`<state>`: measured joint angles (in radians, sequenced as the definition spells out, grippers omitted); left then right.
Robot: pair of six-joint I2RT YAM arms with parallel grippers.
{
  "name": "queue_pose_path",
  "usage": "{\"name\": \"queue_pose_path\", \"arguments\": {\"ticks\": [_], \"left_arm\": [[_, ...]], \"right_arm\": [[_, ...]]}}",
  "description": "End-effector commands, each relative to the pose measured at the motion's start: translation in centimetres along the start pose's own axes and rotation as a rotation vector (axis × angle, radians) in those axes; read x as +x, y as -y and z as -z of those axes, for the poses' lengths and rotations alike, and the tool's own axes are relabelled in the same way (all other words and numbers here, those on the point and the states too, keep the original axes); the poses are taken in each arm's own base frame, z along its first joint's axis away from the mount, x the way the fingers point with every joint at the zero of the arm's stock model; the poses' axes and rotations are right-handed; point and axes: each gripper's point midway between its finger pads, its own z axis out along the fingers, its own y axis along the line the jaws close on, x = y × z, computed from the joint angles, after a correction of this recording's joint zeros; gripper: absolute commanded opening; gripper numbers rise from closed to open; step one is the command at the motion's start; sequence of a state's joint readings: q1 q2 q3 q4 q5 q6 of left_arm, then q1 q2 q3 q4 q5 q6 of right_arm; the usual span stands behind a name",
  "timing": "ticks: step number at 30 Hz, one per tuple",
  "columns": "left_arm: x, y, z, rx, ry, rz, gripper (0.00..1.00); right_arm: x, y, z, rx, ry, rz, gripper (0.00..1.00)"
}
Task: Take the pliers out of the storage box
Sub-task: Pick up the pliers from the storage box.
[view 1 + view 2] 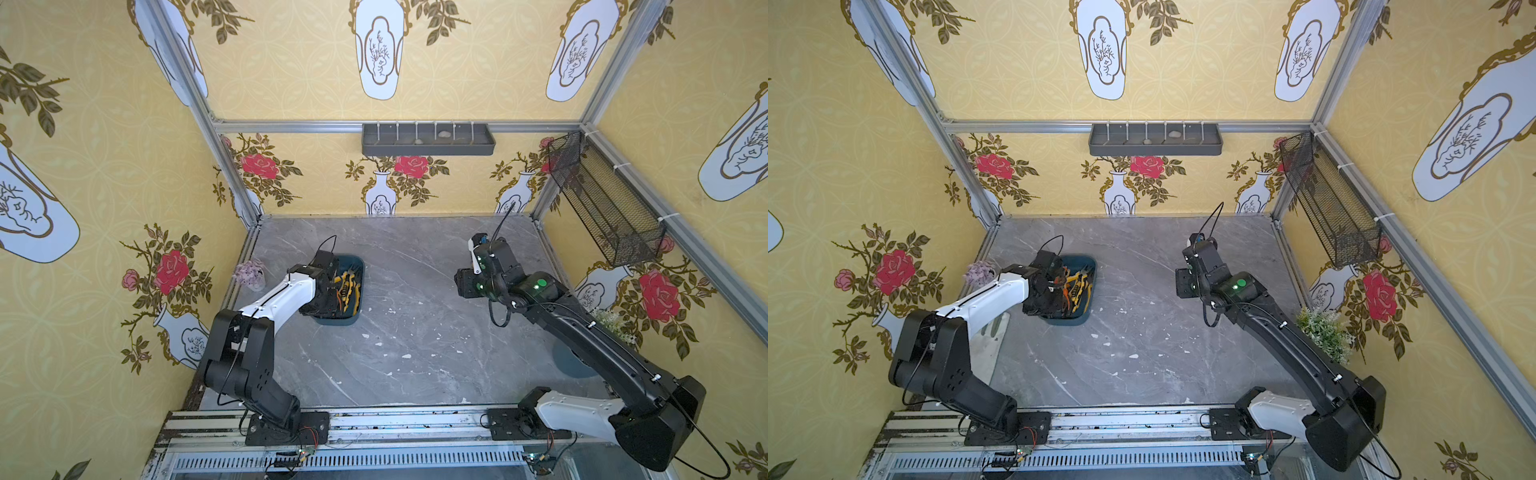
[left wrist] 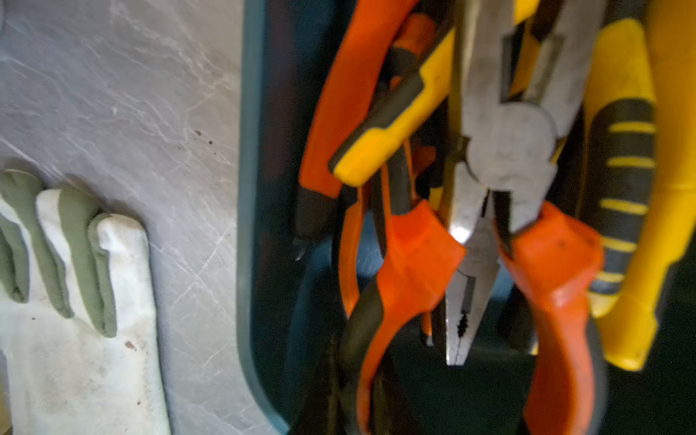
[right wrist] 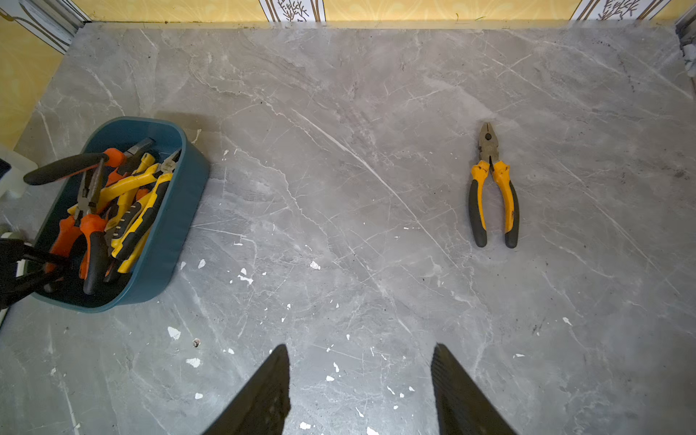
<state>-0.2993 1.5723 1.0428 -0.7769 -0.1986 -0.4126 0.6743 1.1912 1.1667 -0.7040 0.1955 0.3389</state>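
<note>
The teal storage box [image 1: 337, 321] [image 1: 1068, 321] [image 3: 180, 211] sits on the left part of the grey table and holds several pliers [image 3: 132, 196] [image 1: 350, 291] with yellow-and-black or orange-and-black handles. My left gripper [image 2: 359, 399] [image 3: 35, 269] reaches into the near end of the box. It is shut on one handle of an orange-and-black pliers [image 2: 414, 260] [image 3: 90, 229] that lies within the box. One yellow-and-black pliers [image 3: 493, 188] lies flat on the table to the right; my right arm hides it in both top views. My right gripper [image 3: 359, 346] hangs open above bare table, with nothing in it.
A white-and-green glove [image 2: 75, 301] [image 1: 994, 336] lies on the table left of the box. A purple flower pot [image 1: 251, 274] stands at the left edge, a green plant [image 1: 1325, 332] at the right. A grey tray [image 1: 428, 139] and a wire basket [image 1: 602, 199] hang on the walls.
</note>
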Motion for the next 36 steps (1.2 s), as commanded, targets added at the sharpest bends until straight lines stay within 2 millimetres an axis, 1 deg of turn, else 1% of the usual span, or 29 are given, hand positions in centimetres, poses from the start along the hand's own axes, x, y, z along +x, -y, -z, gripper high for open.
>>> {"name": "queue_pose_path", "arguments": {"ticks": [1, 5, 8, 11, 14, 15, 19, 20, 22, 24, 27, 29, 32, 34, 36], "left_arm": [[-0.3, -0.8, 1.5, -0.023, 0.028, 0.009, 0.00], [-1.2, -1.2, 4.0, -0.008, 0.101, 0.018, 0.00], [-1.8, -1.1, 5.8, 0.015, 0.153, 0.009, 0.00], [-2.3, -0.6, 7.5, 0.036, 0.214, -0.022, 0.00], [-2.6, 0.3, 9.0, 0.041, 0.291, -0.075, 0.00], [-2.7, 0.7, 9.5, 0.036, 0.323, -0.097, 0.00], [-2.7, 3.3, 12.3, 0.009, 0.484, -0.234, 0.00], [-2.8, 3.7, 12.9, -0.015, 0.521, -0.258, 0.00], [-3.0, 4.1, 13.8, -0.063, 0.567, -0.296, 0.00], [-3.2, 4.5, 14.4, -0.112, 0.607, -0.333, 0.00], [-3.1, 5.9, 15.3, -0.112, 0.664, -0.377, 0.00], [-3.1, 6.7, 15.9, -0.102, 0.703, -0.398, 0.00], [-3.0, 6.9, 16.0, -0.092, 0.719, -0.396, 0.00], [-2.9, 6.9, 16.0, -0.093, 0.715, -0.402, 0.00], [-2.8, 7.0, 15.8, -0.092, 0.706, -0.406, 0.00]], "right_arm": [[-0.6, 0.0, 0.3, 0.002, 0.021, -0.007, 0.60], [-0.9, -0.4, 0.3, -0.009, 0.020, -0.009, 0.60], [-1.2, -1.0, 0.1, -0.024, 0.012, -0.011, 0.60], [-1.6, -2.2, -0.4, -0.059, -0.018, -0.020, 0.60], [-2.4, -3.8, -1.3, -0.104, -0.060, -0.037, 0.60], [-2.8, -4.5, -1.6, -0.124, -0.078, -0.045, 0.60], [-4.7, -7.7, -2.6, -0.204, -0.159, -0.117, 0.63], [-5.5, -8.7, -2.7, -0.223, -0.176, -0.151, 0.64], [-6.3, -10.9, -2.9, -0.262, -0.213, -0.198, 0.64], [-6.8, -13.6, -3.2, -0.310, -0.244, -0.241, 0.66], [-7.7, -16.9, -3.9, -0.421, -0.261, -0.319, 0.66], [-8.3, -18.5, -4.5, -0.478, -0.276, -0.350, 0.66], [-8.6, -20.3, -5.3, -0.477, -0.306, -0.347, 0.66], [-9.3, -21.3, -5.2, -0.469, -0.298, -0.342, 0.66], [-9.5, -22.3, -5.1, -0.482, -0.298, -0.339, 0.66]]}}
